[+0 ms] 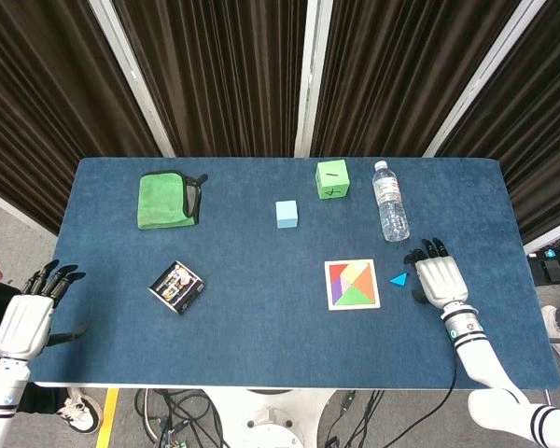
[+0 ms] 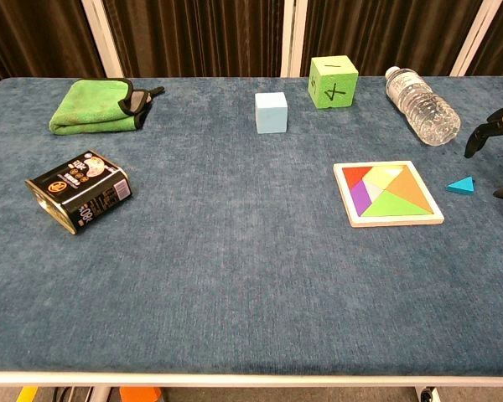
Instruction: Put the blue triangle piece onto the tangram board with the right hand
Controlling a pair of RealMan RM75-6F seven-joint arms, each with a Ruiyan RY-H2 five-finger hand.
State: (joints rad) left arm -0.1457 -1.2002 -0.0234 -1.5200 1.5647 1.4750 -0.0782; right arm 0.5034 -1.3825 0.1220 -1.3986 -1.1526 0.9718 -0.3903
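Observation:
The blue triangle piece lies flat on the blue table just right of the tangram board, a white-framed square filled with coloured pieces. My right hand hovers immediately right of the triangle, fingers spread and curved down, holding nothing; only its fingertips show at the chest view's right edge. My left hand hangs open off the table's left edge, far from the pieces.
A clear water bottle lies behind the triangle. A green cube, a light blue cube, a folded green cloth and a black tin sit further left on the table.

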